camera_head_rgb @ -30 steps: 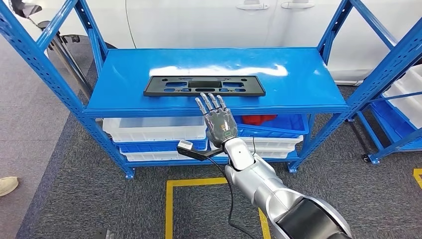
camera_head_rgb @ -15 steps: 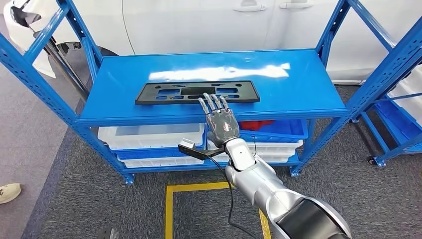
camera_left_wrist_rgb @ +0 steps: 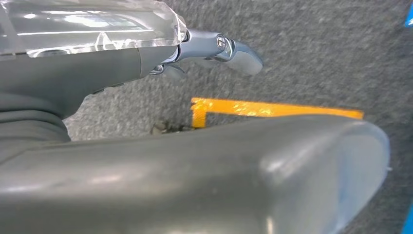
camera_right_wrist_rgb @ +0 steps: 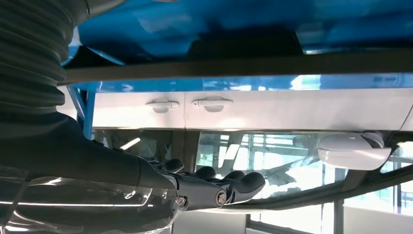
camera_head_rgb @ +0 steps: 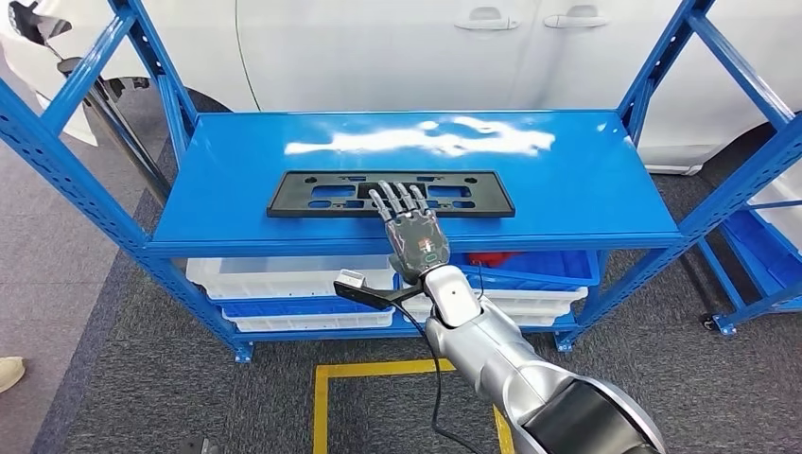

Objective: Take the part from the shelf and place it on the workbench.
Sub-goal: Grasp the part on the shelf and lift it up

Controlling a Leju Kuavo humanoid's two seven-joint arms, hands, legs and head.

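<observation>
Head view: I log one flat black part (camera_head_rgb: 391, 192) lying on the top deck of the blue shelf (camera_head_rgb: 577, 180), near its front edge. My right robot hand (camera_head_rgb: 409, 227) is raised at that front edge, released, fingers (camera_head_rgb: 383, 201) extended and spread, their tips over the part's near edge; contact I cannot tell. White bins (camera_head_rgb: 284, 275) and a blue bin (camera_head_rgb: 530, 266) sit on the tiers below the part. A white car (camera_head_rgb: 397, 52) stands behind the shelf.

Left wrist view: left robot hand (camera_left_wrist_rgb: 209, 51) over grey carpet (camera_left_wrist_rgb: 311, 63) with a yellow line (camera_left_wrist_rgb: 272, 108), open.

Right wrist view: right robot hand (camera_right_wrist_rgb: 214, 187), fingers straight, holding nothing.
</observation>
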